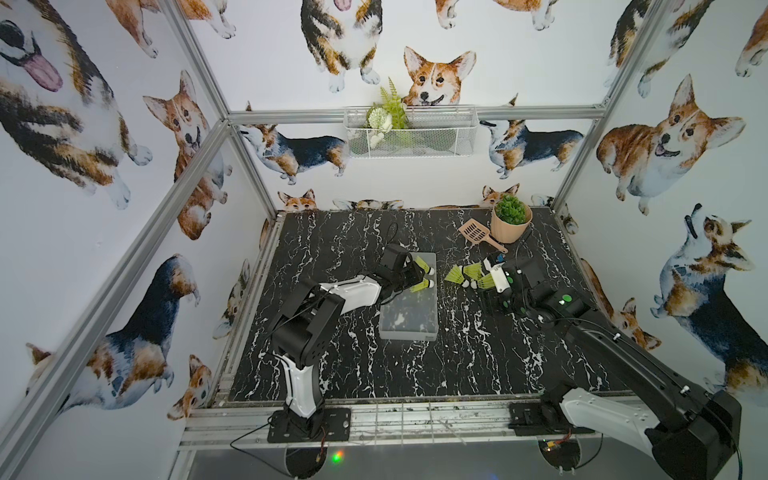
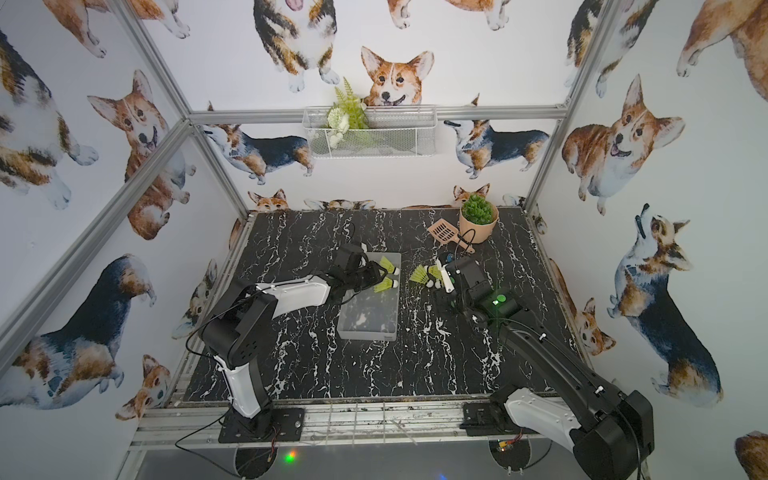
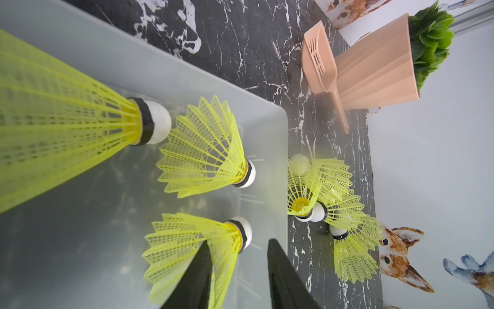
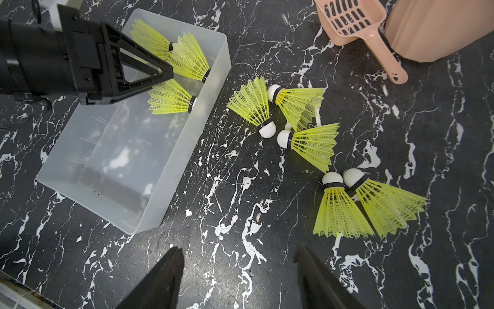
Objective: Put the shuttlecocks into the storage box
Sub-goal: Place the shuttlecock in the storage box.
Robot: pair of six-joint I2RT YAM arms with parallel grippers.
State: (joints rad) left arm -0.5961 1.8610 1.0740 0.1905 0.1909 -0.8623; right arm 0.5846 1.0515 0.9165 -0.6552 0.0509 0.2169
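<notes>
Black marble tabletop carries everything; the frosted storage box sits mid-table with a long side facing the pile, so carries are short. My left gripper hangs inside the box's far end, fingers spread and pinching nothing, which I read as the drop-off step. My right gripper hovers over bare table, fingers wide and empty, facing the heap to pick next. Three shuttlecocks lie in the box, one under my left finger; five loose ones lie just beside it with skirts overlapping
</notes>
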